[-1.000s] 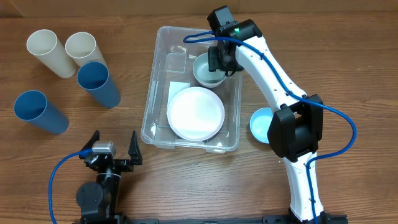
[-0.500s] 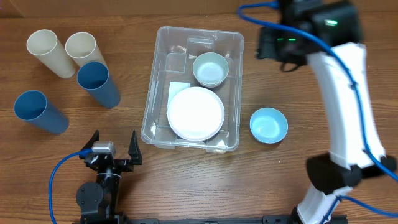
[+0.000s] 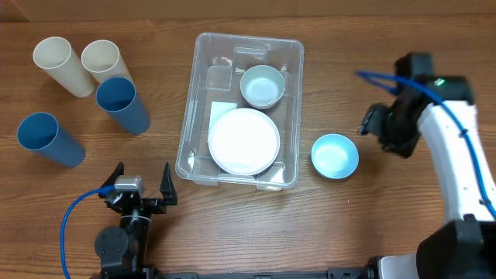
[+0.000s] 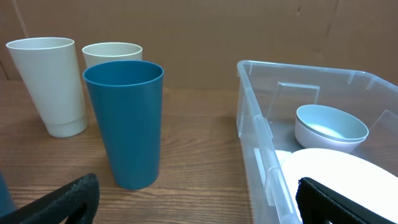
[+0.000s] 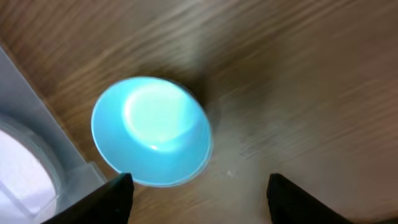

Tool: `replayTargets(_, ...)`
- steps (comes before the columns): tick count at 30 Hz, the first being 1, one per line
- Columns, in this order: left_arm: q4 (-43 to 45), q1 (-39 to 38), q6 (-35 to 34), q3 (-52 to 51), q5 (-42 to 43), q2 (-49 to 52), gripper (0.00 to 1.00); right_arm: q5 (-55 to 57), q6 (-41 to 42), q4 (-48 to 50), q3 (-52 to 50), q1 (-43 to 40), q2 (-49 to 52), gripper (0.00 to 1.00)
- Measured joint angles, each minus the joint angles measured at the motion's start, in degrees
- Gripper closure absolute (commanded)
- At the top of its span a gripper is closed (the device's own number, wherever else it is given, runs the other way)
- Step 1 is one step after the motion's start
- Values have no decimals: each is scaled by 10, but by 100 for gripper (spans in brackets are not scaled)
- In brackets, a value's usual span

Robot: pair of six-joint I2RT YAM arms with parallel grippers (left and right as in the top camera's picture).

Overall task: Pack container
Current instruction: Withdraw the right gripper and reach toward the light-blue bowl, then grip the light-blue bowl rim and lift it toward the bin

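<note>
Container [image 3: 188, 116] centre frame, holding a white plate [image 3: 243, 140] and a pale bowl [image 3: 261, 85]. Light blue bowl [image 3: 335, 156] sits just beside its right wall, not touching, with bare wood to the right and below. Four cups [image 3: 122, 103] upper left, well apart from the container. Right gripper [image 3: 370, 124] just right of the blue bowl, jaws spread wide, nothing held. Left gripper [image 3: 141, 180] lower left, jaws likewise spread, nothing held.

- Wooden table [image 3: 403, 46], brown grain.
- Left: outer cream cup [image 3: 62, 66] and inner cream cup [image 3: 105, 60], upright, side by side.
- Blue cup [image 3: 122, 103] just beside the inner one; second blue cup [image 3: 50, 139] apart, further left.
- Centre: clear container [image 3: 188, 116].
- Right of it, not touching: light-blue bowl [image 3: 335, 156], mouth up.
</note>
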Motion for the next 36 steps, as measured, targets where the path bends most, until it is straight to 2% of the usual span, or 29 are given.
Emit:
replayTargets(3, 0, 0, 0, 0, 0, 0, 0, -36, 15, 76, -110, 2, 0, 37)
replayTargets(7, 0, 0, 0, 0, 0, 0, 0, -54, 44, 142, -188, 2, 0, 51)
replayTargets(9, 0, 0, 0, 0, 0, 0, 0, -59, 57, 175, -210, 2, 0, 58)
replayTargets(12, 0, 0, 0, 0, 0, 0, 0, -65, 74, 220, -243, 2, 0, 59)
replayTargets(15, 0, 0, 0, 0, 0, 0, 0, -68, 84, 249, -268, 2, 0, 67)
replayTargets(17, 0, 0, 0, 0, 0, 0, 0, -69, 89, 257, -273, 1, 0, 81)
replayTargets(18, 0, 0, 0, 0, 0, 0, 0, -70, 92, 264, -274, 1, 0, 92)
replayTargets(19, 0, 0, 0, 0, 0, 0, 0, -70, 93, 272, -274, 1, 0, 96)
replayTargets(26, 0, 0, 0, 0, 0, 0, 0, -53, 97, 297, -274, 2, 0, 96)
replayTargets(31, 0, 0, 0, 0, 0, 0, 0, 40, 97, 186, -171, 1, 0, 96)
replayTargets(36, 0, 0, 0, 0, 0, 0, 0, 90, 69, 120, 83, 2, 0, 96)
